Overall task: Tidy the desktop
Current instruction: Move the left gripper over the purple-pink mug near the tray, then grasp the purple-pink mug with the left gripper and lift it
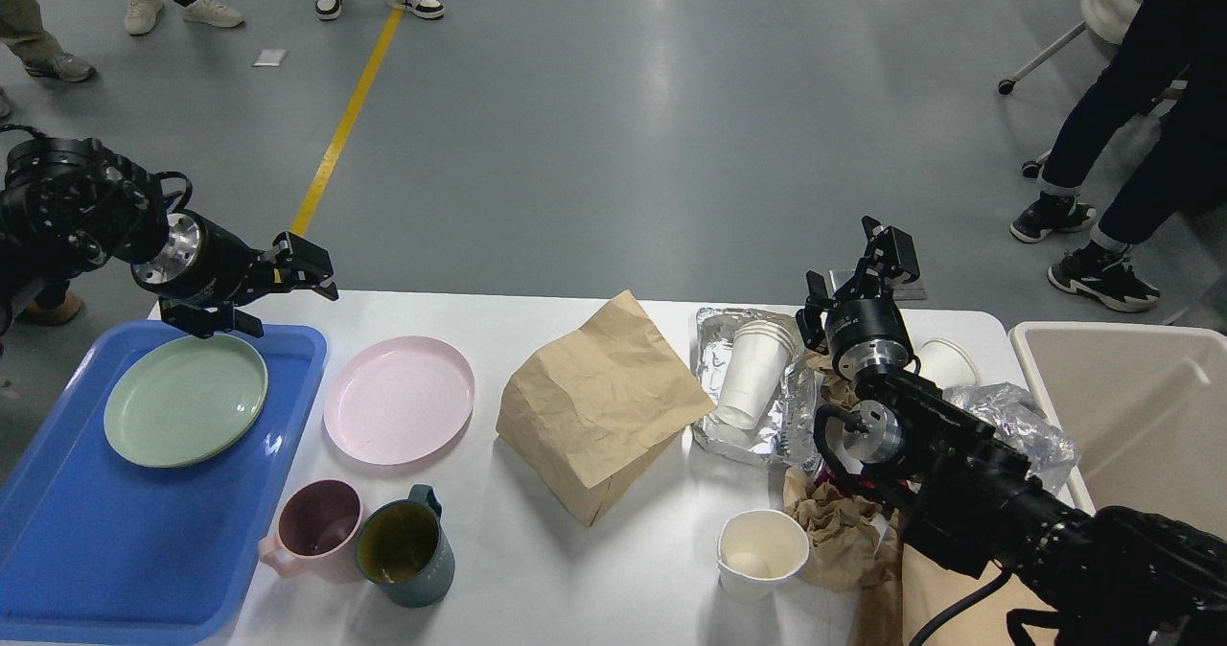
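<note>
The white desktop holds a pink plate, a pink mug, a dark teal mug, a brown paper bag, a foil tray with a stack of paper cups, a single paper cup and crumpled brown paper. My left gripper is open and empty above the back edge of the blue tray, left of the pink plate. My right gripper is open and empty above the table's back edge, right of the stacked cups.
A blue tray at the left carries a green plate. A beige bin stands at the right. Another paper cup and clear plastic wrap lie by my right arm. People stand on the floor beyond.
</note>
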Controlling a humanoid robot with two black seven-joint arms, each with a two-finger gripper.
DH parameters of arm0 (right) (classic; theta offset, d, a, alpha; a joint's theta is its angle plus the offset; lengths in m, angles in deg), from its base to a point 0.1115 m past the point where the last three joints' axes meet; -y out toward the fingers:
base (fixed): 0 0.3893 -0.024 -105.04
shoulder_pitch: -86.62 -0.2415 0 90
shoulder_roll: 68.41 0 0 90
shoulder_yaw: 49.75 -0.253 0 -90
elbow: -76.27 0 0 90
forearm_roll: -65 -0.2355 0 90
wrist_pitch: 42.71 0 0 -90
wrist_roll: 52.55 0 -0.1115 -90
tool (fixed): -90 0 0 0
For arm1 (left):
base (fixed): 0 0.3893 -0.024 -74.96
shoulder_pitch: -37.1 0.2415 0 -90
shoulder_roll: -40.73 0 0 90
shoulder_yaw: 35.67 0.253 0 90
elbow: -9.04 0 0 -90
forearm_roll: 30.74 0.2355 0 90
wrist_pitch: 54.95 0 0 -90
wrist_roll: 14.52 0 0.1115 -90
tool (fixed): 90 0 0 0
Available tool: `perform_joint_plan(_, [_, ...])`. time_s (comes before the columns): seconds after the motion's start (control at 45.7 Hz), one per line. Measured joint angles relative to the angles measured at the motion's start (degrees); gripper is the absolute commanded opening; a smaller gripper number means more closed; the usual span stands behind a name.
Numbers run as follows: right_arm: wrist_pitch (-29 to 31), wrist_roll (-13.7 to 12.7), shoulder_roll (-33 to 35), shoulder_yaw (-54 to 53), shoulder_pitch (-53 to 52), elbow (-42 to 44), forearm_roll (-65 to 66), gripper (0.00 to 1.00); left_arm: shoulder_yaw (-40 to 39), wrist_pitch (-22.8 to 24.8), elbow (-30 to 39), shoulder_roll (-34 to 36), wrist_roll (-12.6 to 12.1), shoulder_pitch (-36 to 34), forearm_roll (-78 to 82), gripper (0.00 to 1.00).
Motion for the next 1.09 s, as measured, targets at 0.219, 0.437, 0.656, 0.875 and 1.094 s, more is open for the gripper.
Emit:
perform_joint_plan(0.219, [0.0, 0.0, 0.0, -0.01, 0.0, 0.0, 0.0, 1.0, 13.91, 0.09, 11.49, -0.22, 0.01, -10.62, 0.13, 0.97])
perform_joint_plan(0.437, [0.0, 0.0, 0.0, -0.03, 0.0, 0.0, 0.0, 1.0, 28.09, 0.09, 24.88, -1.78, 0.06, -21.91, 0.14, 0.97])
perform_joint_plan(0.656, [0.0, 0.0, 0.0, -0.03, 0.0, 0.0, 0.0, 1.0, 31.21, 0.08, 33.69, -2.94, 0.09, -27.46, 0.14, 0.96])
perform_joint_plan(0.875, [0.0, 0.0, 0.0, -0.02, 0.0, 0.0, 0.0, 1.0, 31.24, 0.08, 34.02, -6.36, 0.03, -23.45, 0.13, 0.96])
perform_joint_plan(1.094, [0.0, -0.02, 0.0, -0.02, 0.0, 0.0, 0.0, 1.0, 30.46, 0.08, 32.11, -7.76, -0.14, -15.05, 0.13, 0.95])
